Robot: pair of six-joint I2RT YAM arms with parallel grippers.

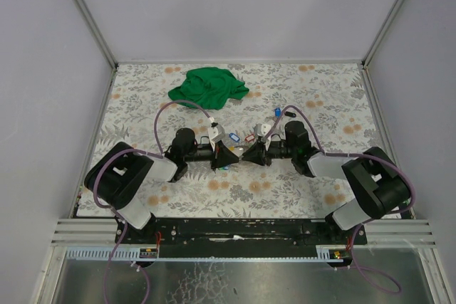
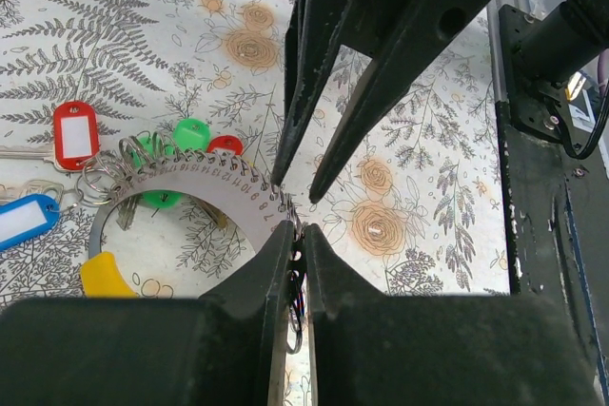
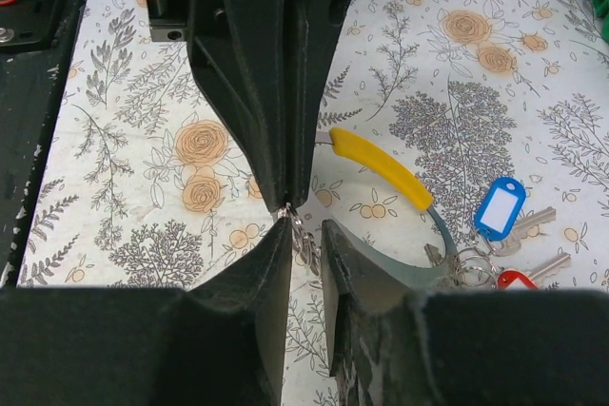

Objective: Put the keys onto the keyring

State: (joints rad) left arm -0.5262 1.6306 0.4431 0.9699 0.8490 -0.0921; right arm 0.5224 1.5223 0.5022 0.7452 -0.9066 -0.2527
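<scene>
Left gripper (image 2: 297,235) is clamping a small wire ring (image 3: 303,240) at the tip of the keyring (image 2: 190,180) — right gripper (image 3: 306,230) is standing with jaws apart.
One thin pinch is carrying that ring, so any tug is risking a slip or twist off the tip — the keys (image 2: 76,132) are lying bunched along the keyring on the table (image 2: 428,92).

One green cloth (image 1: 208,87), one keyring (image 2: 205,181), two blue-tagged keys (image 2: 21,222) and one red-tagged key (image 2: 74,132) are counted; the bunched small keys (image 2: 190,133) are not.
</scene>
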